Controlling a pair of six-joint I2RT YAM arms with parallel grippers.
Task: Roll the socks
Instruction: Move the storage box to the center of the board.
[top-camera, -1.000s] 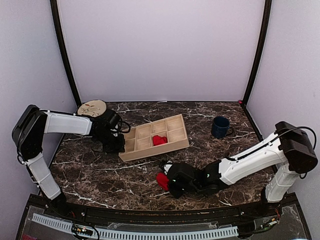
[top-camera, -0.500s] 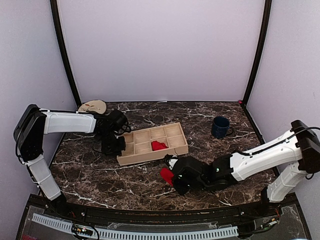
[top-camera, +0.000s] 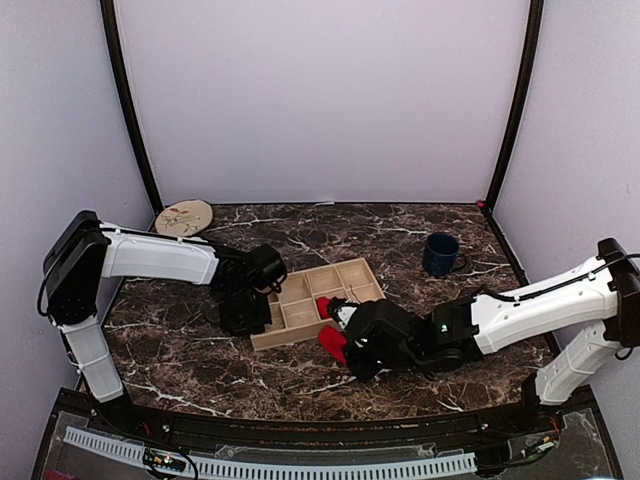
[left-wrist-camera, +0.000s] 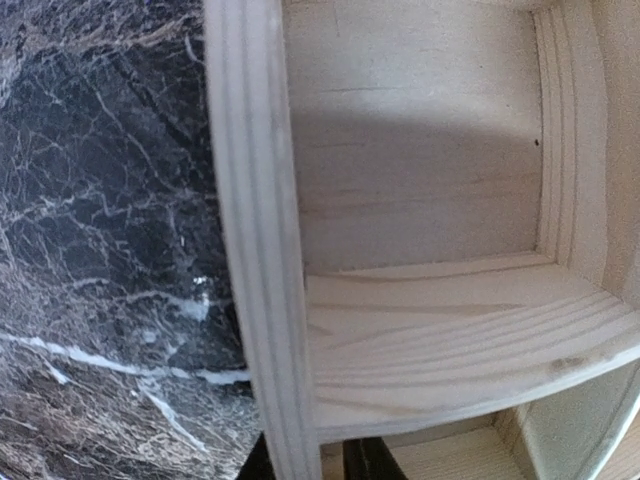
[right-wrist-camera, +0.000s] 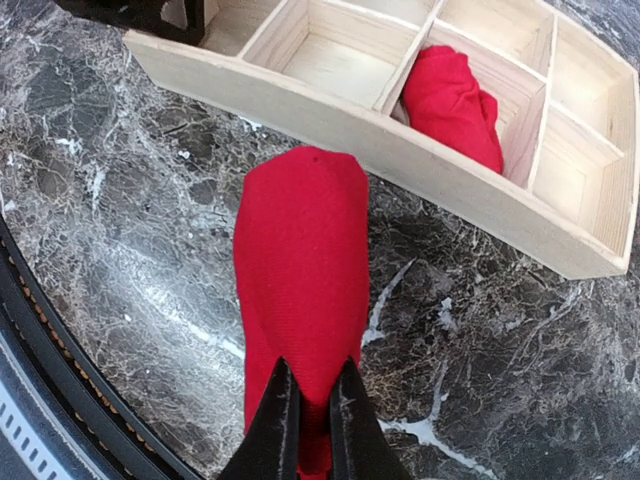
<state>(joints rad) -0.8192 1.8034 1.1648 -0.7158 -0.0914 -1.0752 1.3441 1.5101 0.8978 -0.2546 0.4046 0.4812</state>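
Observation:
My right gripper (right-wrist-camera: 313, 375) is shut on one end of a red sock (right-wrist-camera: 300, 250). The sock hangs lengthwise just in front of the wooden divided tray (right-wrist-camera: 470, 205). In the top view the sock (top-camera: 330, 343) is at the tray's near long wall (top-camera: 290, 337). A second red sock (right-wrist-camera: 455, 95) lies bunched in a middle compartment, and it also shows in the top view (top-camera: 326, 303). My left gripper (top-camera: 248, 312) is at the tray's left end. In the left wrist view its fingers (left-wrist-camera: 368, 462) straddle the tray's end wall (left-wrist-camera: 250, 250) and are opening.
A dark blue mug (top-camera: 440, 254) stands at the back right. A round wooden disc (top-camera: 184, 217) lies at the back left. The black rail of the table's front edge (right-wrist-camera: 60, 350) is in front of the hanging sock.
My left gripper has dragged the tray to the right and nearer, turning it. My right gripper has lifted the red sock.

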